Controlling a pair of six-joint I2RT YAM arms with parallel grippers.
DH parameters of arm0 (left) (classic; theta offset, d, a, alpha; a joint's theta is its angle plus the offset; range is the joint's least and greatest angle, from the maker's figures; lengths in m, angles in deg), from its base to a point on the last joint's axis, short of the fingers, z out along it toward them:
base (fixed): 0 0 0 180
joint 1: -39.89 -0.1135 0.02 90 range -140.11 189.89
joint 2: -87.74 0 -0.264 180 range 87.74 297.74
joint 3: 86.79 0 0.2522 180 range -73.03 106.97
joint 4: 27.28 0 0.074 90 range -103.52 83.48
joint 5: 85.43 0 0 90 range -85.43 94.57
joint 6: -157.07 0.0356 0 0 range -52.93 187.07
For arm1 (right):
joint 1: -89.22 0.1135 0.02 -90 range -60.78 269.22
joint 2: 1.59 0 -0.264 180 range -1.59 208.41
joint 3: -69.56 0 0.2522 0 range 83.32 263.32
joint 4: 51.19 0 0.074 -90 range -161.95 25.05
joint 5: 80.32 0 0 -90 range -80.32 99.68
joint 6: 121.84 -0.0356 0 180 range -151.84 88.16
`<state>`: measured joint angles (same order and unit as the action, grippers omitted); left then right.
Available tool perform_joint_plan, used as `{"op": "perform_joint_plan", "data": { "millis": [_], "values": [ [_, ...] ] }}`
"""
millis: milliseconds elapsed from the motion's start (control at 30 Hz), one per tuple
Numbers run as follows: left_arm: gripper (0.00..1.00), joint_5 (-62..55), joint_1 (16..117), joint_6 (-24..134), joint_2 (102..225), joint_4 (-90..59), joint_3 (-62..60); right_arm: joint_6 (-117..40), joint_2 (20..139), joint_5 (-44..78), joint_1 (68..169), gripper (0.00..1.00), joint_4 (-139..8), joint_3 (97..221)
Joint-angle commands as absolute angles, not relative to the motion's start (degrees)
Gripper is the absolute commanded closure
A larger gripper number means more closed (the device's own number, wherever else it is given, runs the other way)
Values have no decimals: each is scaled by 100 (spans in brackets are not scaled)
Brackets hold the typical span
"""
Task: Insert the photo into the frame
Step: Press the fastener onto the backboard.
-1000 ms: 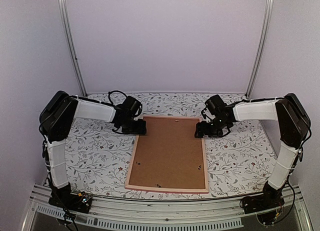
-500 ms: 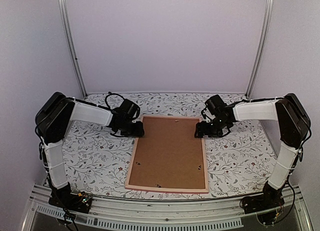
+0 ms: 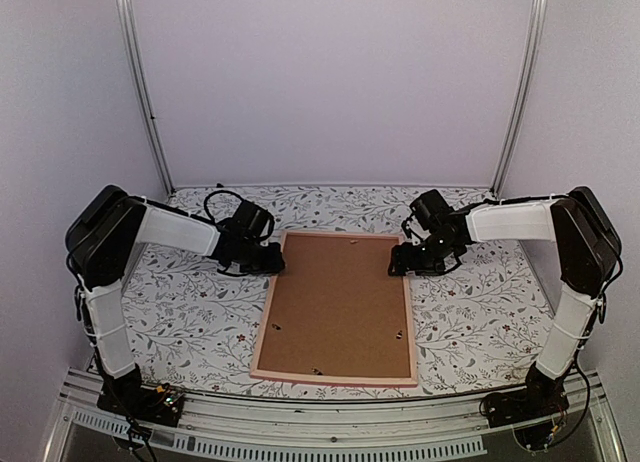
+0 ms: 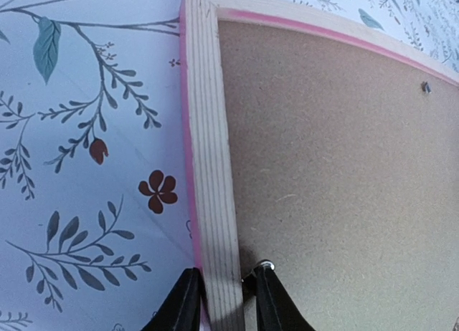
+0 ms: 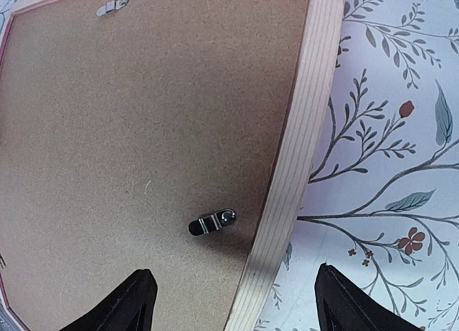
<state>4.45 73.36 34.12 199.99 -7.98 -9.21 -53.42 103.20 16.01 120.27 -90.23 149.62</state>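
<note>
The pink-edged frame lies face down on the table, its pale wooden back rails up. A brown hardboard backing fills it. The photo is not in view. My left gripper is at the frame's far left corner. In the left wrist view it is shut on the left rail, one finger outside and one inside beside a metal clip. My right gripper is open near the far right corner. In the right wrist view it straddles the right rail above a small turn clip.
The table wears a floral cloth. More small clips sit on the backing. White walls and two metal posts stand behind. A metal rail runs along the near edge by the arm bases.
My left arm has drawn its wrist slightly left and nearer along the frame's left rail. The right arm and the frame have not visibly moved.
</note>
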Motion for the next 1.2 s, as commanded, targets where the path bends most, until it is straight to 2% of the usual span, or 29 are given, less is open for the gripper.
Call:
{"op": "perform_joint_plan", "data": {
  "millis": [0,200,600,967,1167],
  "values": [
    [73,137,7234,3388,19977,-490,-1172,-5316,10190,1628,11997,20,-8983,14870],
    [65,-76,7161,3386,19900,-609,-1162,-5328,10229,1678,11996,20,-8913,14809],
    [33,-206,7110,3502,19452,-574,-1313,-5337,10180,1642,11998,20,-8901,14757],
    [17,-86,7587,3798,17938,-121,-2421,-5320,9902,1442,11990,20,-9033,14832],
    [14,424,8277,3756,17131,309,-2931,-5320,9843,1371,11990,20,-9080,14861]
  ]
}}
